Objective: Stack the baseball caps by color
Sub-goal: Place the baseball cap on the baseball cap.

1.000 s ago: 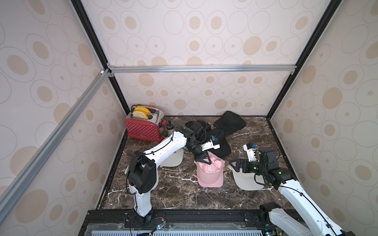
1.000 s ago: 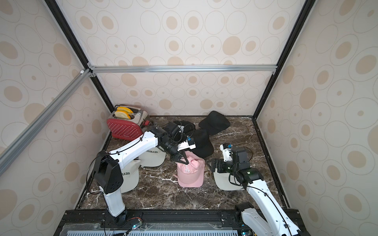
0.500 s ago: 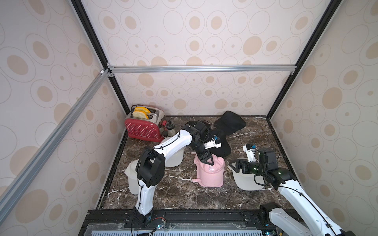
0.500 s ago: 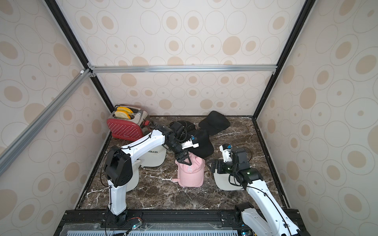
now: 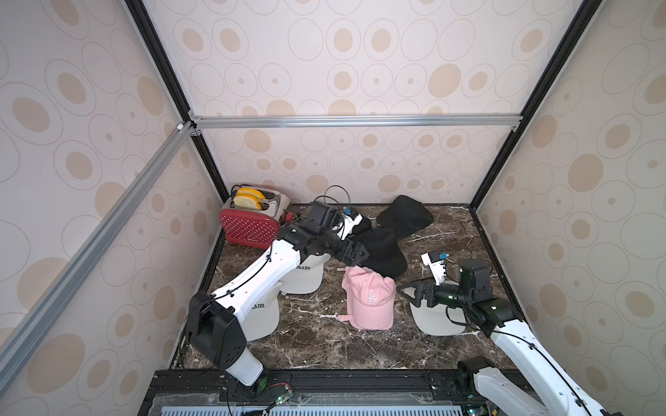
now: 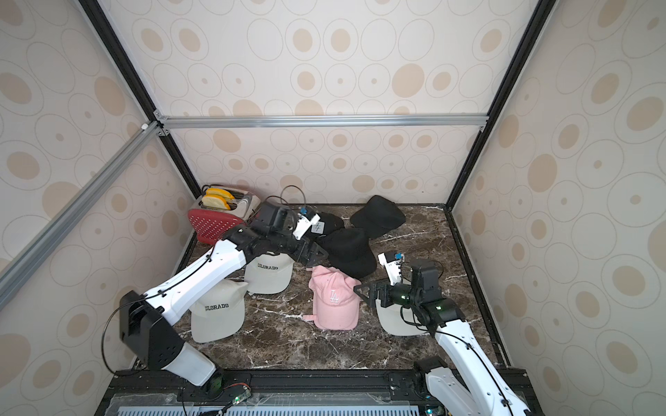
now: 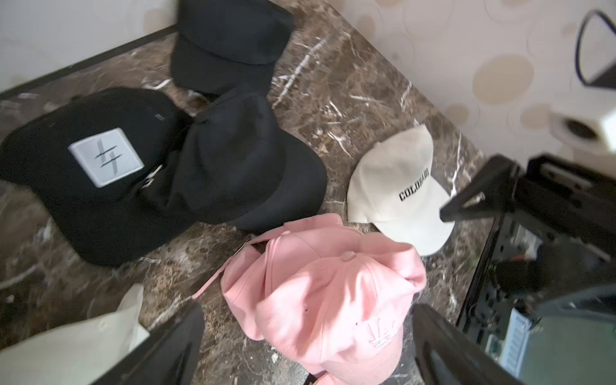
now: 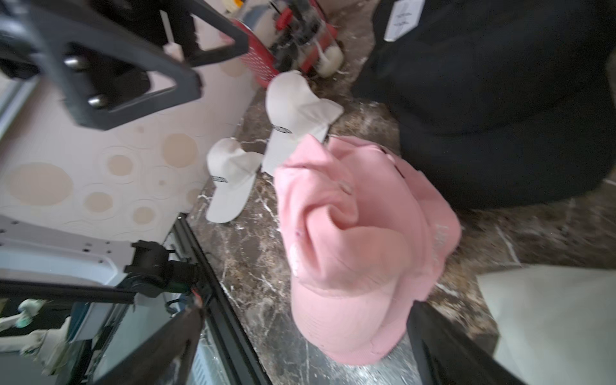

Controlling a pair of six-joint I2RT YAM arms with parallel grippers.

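Two pink baseball caps (image 5: pixel 369 302) (image 6: pixel 335 299) lie one on the other mid-table, the LA logo showing on the top one. My left gripper (image 5: pixel 355 254) (image 7: pixel 306 350) hangs open just above their far end, holding nothing. My right gripper (image 5: pixel 409 293) (image 8: pixel 300 350) is open beside the pink pair's right side, over an off-white cap (image 5: pixel 436 318). Two off-white COLORADO caps (image 6: pixel 268 273) (image 6: pixel 218 317) lie at the left, partly under my left arm. Three black caps sit at the back: a patched one (image 7: pixel 106 156), a middle one (image 5: pixel 382 252) and a far one (image 5: pixel 405 216).
A red toaster (image 5: pixel 252 219) with yellow slices stands in the back left corner. Patterned walls close in the marble table (image 5: pixel 317 345) on three sides, with a black rail along the front. Bare marble shows in front of the pink caps.
My left gripper has opened and let go of the pink cap, which now rests on the other pink one. The gripper has drawn back toward the black caps. The right arm has moved slightly toward the pink caps.
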